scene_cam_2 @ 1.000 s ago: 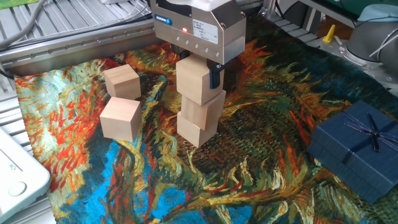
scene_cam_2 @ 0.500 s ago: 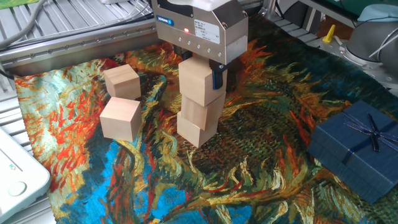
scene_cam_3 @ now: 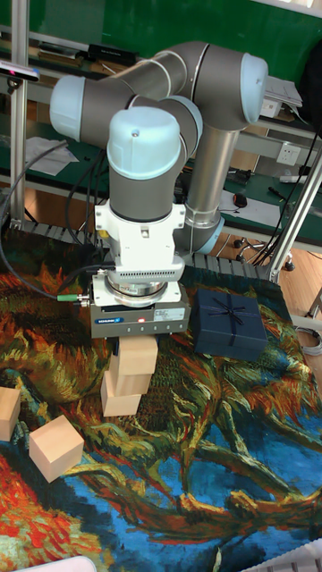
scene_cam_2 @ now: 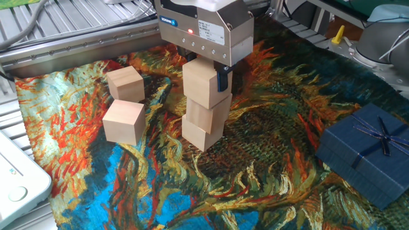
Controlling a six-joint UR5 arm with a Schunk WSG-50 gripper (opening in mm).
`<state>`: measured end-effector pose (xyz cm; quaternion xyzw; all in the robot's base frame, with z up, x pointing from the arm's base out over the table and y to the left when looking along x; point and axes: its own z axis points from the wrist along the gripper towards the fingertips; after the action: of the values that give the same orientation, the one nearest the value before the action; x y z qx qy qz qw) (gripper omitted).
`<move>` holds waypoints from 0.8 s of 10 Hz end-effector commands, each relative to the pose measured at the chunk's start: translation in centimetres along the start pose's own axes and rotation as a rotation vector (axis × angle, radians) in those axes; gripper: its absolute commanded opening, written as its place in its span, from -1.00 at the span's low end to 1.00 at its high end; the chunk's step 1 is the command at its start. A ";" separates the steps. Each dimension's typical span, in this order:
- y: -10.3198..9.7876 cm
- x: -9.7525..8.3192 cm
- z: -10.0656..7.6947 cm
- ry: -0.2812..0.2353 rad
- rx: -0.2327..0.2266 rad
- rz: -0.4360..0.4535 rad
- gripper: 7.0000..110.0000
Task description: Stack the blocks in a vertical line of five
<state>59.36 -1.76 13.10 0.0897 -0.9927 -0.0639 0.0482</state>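
Three pale wooden blocks stand in a column on the patterned cloth: a bottom block (scene_cam_2: 202, 134), a middle block (scene_cam_2: 208, 115) and a top block (scene_cam_2: 204, 84). My gripper (scene_cam_2: 206, 80) is shut on the top block, with a dark finger (scene_cam_2: 222, 78) showing on its right face. That block rests on or just over the middle one, slightly twisted. Two loose blocks (scene_cam_2: 125, 84) (scene_cam_2: 123, 121) lie to the left. The tall fixed view shows the same column (scene_cam_3: 125, 382) under the gripper (scene_cam_3: 136, 344), with the loose blocks (scene_cam_3: 55, 447) (scene_cam_3: 7, 413) at the lower left.
A dark blue ribboned gift box (scene_cam_2: 367, 153) (scene_cam_3: 230, 323) sits to the right of the column. A white device (scene_cam_2: 16, 179) lies at the cloth's left edge. Metal rails (scene_cam_2: 70, 29) run behind the cloth.
The gripper and the top block have shifted a few pixels to the right and settled. The two loose blocks and the gift box have not moved.
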 end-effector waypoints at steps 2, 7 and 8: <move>-0.1 -0.6 -0.2 -0.023 0.000 0.008 0.57; 0.6 -0.7 -1.2 -0.034 0.031 0.016 0.57; 0.7 -1.0 -1.5 -0.051 0.040 0.016 0.57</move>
<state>60.01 -1.75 13.80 0.0849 -0.9947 -0.0466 0.0350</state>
